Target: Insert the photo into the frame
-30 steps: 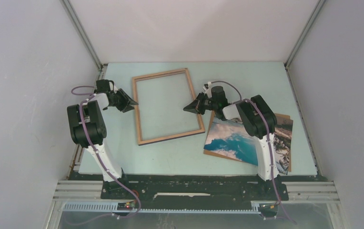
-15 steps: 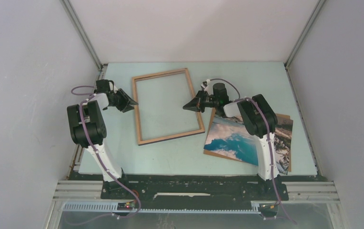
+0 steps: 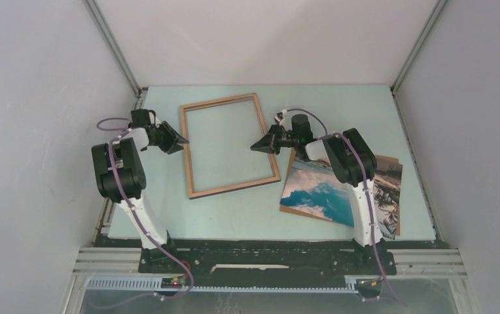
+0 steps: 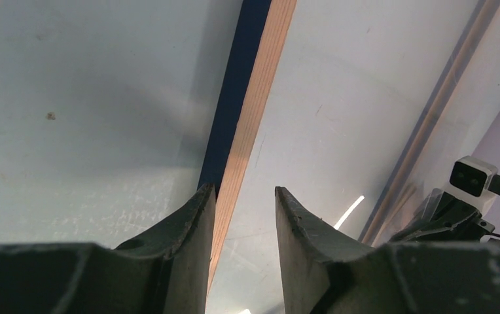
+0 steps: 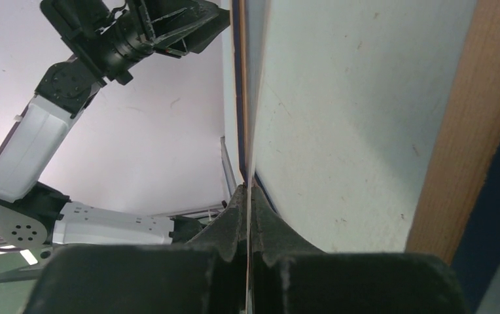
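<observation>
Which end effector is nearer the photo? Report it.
Right. The right end effector sits at the frame's right rail, beyond the photo's far-left corner. The left end effector is at the frame's left rail, the whole frame between it and the photo.

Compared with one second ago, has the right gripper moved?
Yes, slightly: the right gripper crept toward the far rail of the unmoved frame.

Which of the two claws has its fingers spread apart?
The left claw: its own camera shows a clear gap between its fingers, at the frame's left rail. The right claw has its fingers pressed together.
</observation>
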Available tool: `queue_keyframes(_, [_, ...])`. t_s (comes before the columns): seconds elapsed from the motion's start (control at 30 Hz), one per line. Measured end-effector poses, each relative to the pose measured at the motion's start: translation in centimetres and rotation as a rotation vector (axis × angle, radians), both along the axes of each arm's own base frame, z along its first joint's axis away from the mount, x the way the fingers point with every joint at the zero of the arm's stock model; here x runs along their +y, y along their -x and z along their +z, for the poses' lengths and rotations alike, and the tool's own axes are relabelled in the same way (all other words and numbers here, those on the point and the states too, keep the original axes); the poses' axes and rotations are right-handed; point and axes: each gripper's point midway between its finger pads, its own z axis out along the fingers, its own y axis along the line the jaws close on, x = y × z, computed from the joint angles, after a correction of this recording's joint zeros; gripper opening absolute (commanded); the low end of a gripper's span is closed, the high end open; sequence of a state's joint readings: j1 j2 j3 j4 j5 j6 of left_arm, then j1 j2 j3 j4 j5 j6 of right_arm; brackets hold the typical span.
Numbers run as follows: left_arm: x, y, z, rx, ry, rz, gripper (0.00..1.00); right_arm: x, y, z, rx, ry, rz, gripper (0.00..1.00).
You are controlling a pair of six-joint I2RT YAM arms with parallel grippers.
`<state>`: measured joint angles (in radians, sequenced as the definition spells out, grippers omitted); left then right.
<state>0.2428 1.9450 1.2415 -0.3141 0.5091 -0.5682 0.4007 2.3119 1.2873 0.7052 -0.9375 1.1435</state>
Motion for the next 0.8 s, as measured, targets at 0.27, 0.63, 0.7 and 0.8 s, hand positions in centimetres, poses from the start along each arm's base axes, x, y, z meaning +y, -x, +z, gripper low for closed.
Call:
queue_keyframes(0.27, [-0.2, 0.0, 0.0, -0.003, 0.000, -0.005, 0.69, -0.1, 0.0, -2.5, 0.007, 0.121, -0.022, 0.46])
queue_keyframes(0.63, [0.6, 0.7, 6.3, -0.118, -0.090, 0.031, 0.89, -0.9, -1.1, -0.7, -0.089, 0.438, -0.079, 0.92])
queue_keyframes(0.7, [0.4, 0.7, 8.5, -0.175, -0.102, 0.030, 0.89, -1.5, -1.3, -0.6, -0.098, 0.510, -0.093, 0.99])
queue_keyframes(0.8, [-0.4, 0.9, 10.6, -0.238, -0.104, 0.013, 0.89, -2.6, -1.3, -0.6, -0.105, 0.629, -0.103, 1.00])
